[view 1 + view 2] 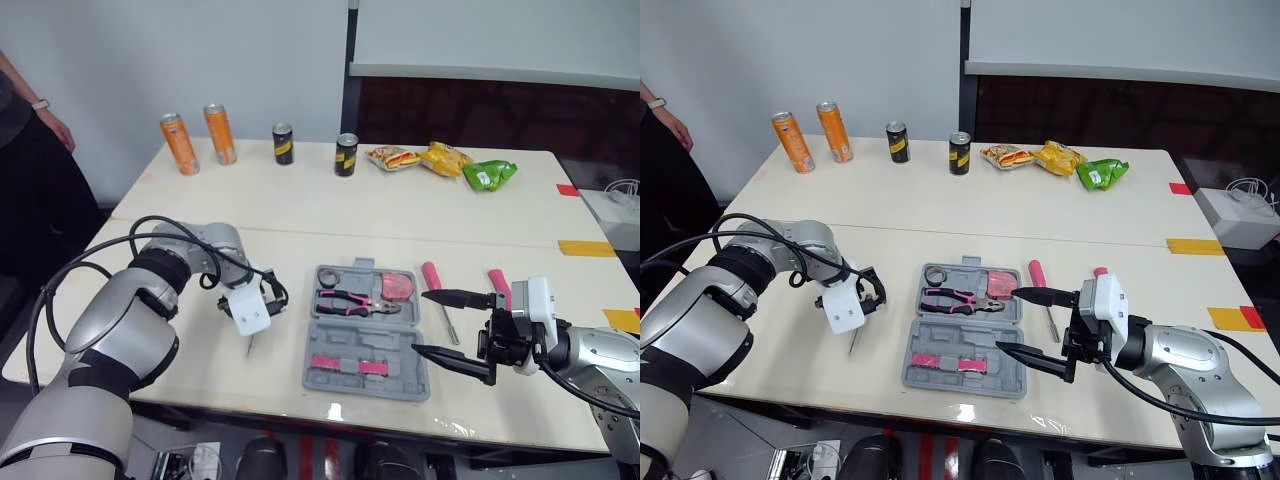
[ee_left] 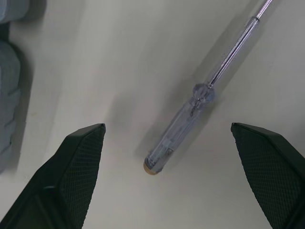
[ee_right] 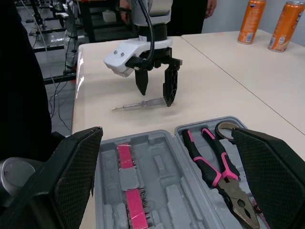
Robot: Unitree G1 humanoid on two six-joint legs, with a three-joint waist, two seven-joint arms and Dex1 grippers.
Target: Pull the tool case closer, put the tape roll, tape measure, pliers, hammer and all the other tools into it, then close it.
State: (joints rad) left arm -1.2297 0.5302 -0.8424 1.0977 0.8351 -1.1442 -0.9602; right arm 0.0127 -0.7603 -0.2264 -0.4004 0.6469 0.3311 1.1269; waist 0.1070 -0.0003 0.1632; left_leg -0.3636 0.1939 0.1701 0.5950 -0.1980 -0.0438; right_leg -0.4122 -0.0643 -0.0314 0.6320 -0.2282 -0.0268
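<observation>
Case (image 1: 365,340): open flat on the bench (image 1: 330,200), near half just beside the front edge, long axis left to right and slightly skewed. Grey moulded plastic, ribbed recesses; pink bit strips in the near half.

Far half: pliers (image 1: 355,301), pink-and-black grips, lying along the case's length with the nose to the right; tape roll (image 1: 328,275) in the far left corner; pink block (image 1: 398,286) in the far right corner.

Screwdriver (image 2: 183,129): on bare bench left of the case, well apart from it. Clear plastic handle, thin metal shaft. Long axis roughly front to back, blade toward the front edge, handle end toward the far side.

Left gripper (image 3: 156,93): above the screwdriver handle, jaws wide, one black cross-hatched finger (image 2: 78,167) on each side of the handle, neither seen touching it.

Right gripper (image 1: 420,321): over the case's right end, pointing left, jaws wide and holding nothing.

Pink tool (image 1: 436,285): just right of the case, smooth round handle toward the far side, metal shaft toward the front edge.

Open room: bare strip between case and screwdriver; broad bare band across mid-bench. Far edge lined with cans (image 1: 178,143) and snack packets (image 1: 440,158). Little margin between the case and the front edge.
</observation>
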